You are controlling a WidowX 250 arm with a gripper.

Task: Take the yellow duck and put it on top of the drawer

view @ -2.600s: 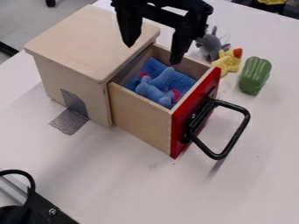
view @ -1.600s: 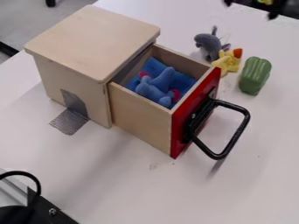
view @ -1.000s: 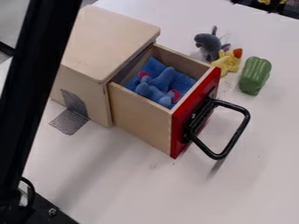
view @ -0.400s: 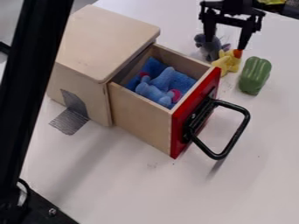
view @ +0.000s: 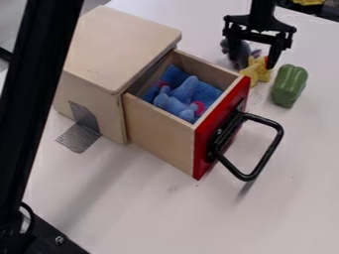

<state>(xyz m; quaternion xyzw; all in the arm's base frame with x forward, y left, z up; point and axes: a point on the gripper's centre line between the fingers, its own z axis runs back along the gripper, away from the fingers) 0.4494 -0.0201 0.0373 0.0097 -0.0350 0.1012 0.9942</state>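
Though the gripper [view: 252, 58] hangs at the yellow duck [view: 257, 74], the duck is on the table [view: 291, 173], ungrasped. Clock directions are taken from the middle of the open drawer [view: 160, 133].

Item: gripper, black, at two o'clock; fingers spread wide, nothing clasped, one tip by the duck's orange beak. Contact: cannot tell.

Item: duck, plush, at two o'clock, just beside the drawer's red front [view: 222, 130].

Item: grey plush toy [view: 244, 53], between one and two, partly behind the gripper and close to the duck.

Item: green pepper [view: 289, 86], toy, at three, just beside the duck.

Item: wooden cabinet top [view: 126, 44], flat, between ten and eleven; the likely destination.

Item: drawer, pulled out, holding a blue cloth and a blue plush [view: 173, 101]; black handle [view: 266, 154] between four and five.

Progress, as judged: approach largely done, with the gripper placed over the duck's side of the table. Outstanding: settle around the duck, close, lift clear of the grey toy and pepper, carry towards ten o'clock, lower onto the cabinet top, release.
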